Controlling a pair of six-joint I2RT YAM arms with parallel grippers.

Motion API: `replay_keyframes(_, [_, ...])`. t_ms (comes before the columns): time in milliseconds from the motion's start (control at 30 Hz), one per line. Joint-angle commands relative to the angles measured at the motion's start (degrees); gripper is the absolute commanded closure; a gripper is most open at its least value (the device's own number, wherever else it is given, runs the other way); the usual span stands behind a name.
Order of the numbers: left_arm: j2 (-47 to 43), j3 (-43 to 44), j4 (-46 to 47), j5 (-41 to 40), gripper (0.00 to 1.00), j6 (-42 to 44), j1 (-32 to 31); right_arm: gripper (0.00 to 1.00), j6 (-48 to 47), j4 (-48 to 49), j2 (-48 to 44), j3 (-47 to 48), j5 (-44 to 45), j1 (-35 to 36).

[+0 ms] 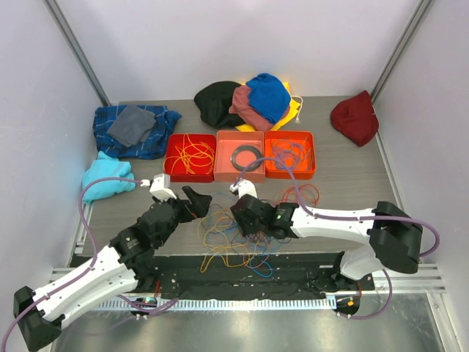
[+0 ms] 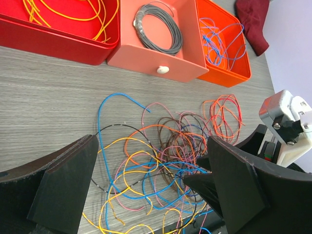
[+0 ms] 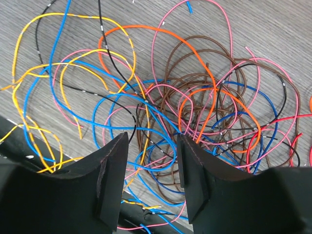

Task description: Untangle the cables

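**Item:** cables point(image 1: 233, 236), a loose snarl of orange, yellow, blue, pink, brown and black strands. They lie on the counter point(image 1: 344, 191) in the lower middle of the top view, between the two arms and just below three trays. **Sorted stock:** yellow-orange wires in the red tray point(image 1: 176, 176), a black ring point(image 1: 245, 155) in the middle tray point(image 1: 226, 170), and blue and red wires in the orange tray point(image 1: 289, 174). **Left gripper** point(image 1: 196, 198): jaws spread wide, nothing in them, poised at the left edge of the snarl. **Right gripper** point(image 3: 152, 146): jaws part-way in with a clear gap between them, nothing pinched. Blue and brown loops run below the gap at the thick centre of the knot. **Step in hand, as judged:** single out one strand and draw it free. **Handling notes:** close on one wire only (the centre offers several stacked at once, so a pinch there would likely lift the whole mass). Favour an outlying strand with a free end, such as the blue strand point(image 2: 119, 94) at the upper left of the left wrist view. Let the left gripper pin the remainder to the counter. Pull slowly along the strand's own run, away from the knot, and stop if neighbouring loops tighten.
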Motion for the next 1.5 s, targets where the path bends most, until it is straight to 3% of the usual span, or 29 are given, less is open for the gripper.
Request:
replay_keyframes(0, [-0.06, 0.51, 1.54, -0.39, 0.00, -0.18, 0.08, 0.49, -1.43, 1.85, 2.11, 0.21, 2.61, 0.51])
replay_keyframes(133, [0.20, 1.03, 1.19, -0.48, 0.00, -0.01, 0.08, 0.53, -0.56, 0.45, 1.69, 0.84, 5.86, 0.77])
replay_keyframes(367, [1.61, 1.39, 2.77, -0.92, 0.00, 0.96, 0.08, 0.52, 3.13, -8.86, -10.88, 0.39, 14.65, 0.86])
replay_keyframes(567, [5.39, 1.21, 6.28, 1.19, 0.00, -0.18, 0.08, 0.52, 10.07, -16.25, -15.28, -2.40, 12.64, 1.04])
replay_keyframes(733, [7.50, 0.95, 7.95, 2.42, 0.00, -0.45, 0.08, 0.52, 16.66, -16.96, -18.44, -7.16, 9.12, 3.05])
replay_keyframes(1233, [9.70, -0.02, 9.89, 4.09, 0.00, -0.89, 0.08, 0.53, 22.21, -14.15, -15.99, -12.35, 5.78, 5.52])
replay_keyframes(1467, [9.79, -0.02, 9.89, 4.18, 0.00, -0.89, 0.08, 0.63, 22.56, -12.30, -14.85, -14.98, 6.48, 5.61])
